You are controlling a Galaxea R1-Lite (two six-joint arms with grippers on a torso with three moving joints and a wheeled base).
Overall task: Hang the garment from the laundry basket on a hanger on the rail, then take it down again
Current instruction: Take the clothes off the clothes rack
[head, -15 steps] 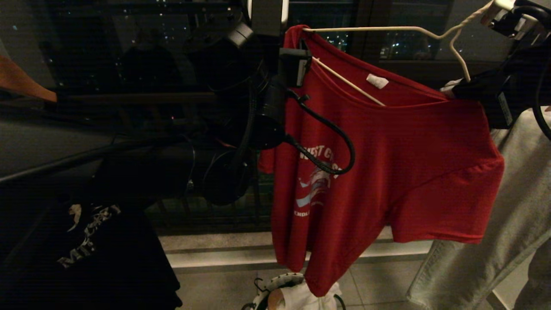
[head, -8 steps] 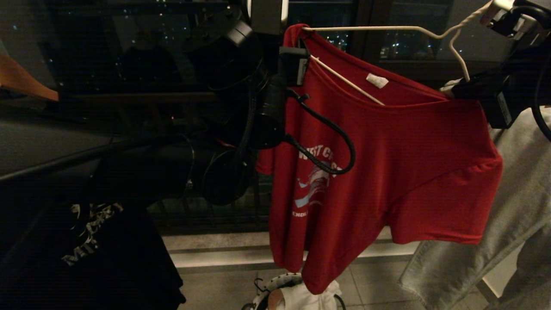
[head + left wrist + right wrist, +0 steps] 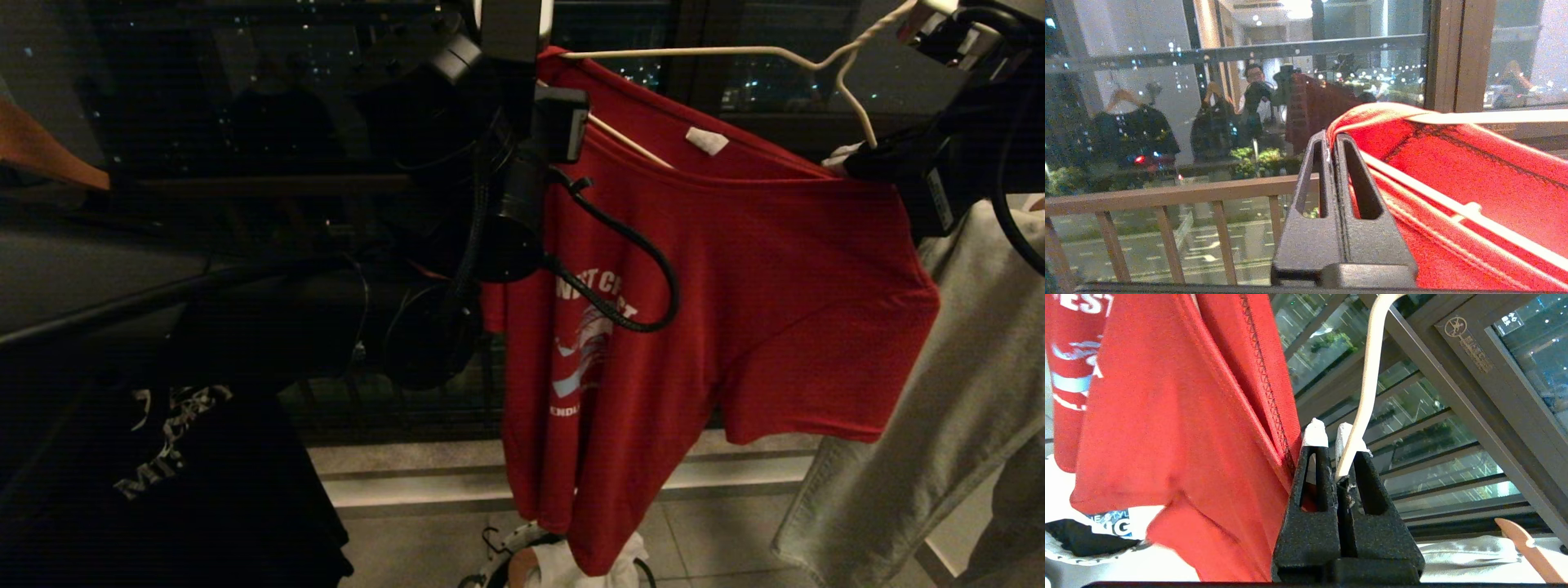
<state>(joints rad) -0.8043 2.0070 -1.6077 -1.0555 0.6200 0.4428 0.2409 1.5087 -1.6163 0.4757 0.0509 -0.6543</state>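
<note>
Left pincer point(image 3: 1331, 141): clamped on the shoulder seam of the red short-sleeved "WEST COAST" T-shirt point(image 3: 735, 269).
Right pincer point(image 3: 1333, 439): closed on the thin cream-white wire hanger point(image 3: 1367, 375), beside the shirt's other shoulder.
Garment: draped on the hanger, held aloft above the patterned-rim laundry basket point(image 3: 510, 547).
Progress: shirt out of basket and threaded; no hook on a rail is visible; take-down remains.

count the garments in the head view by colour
red: 1, the WEST COAST T-shirt on the wire hanger
black: 1, the printed T-shirt
grey: 1, the hanging garment
white: 1, the cloth in the laundry basket
total: 4
</note>
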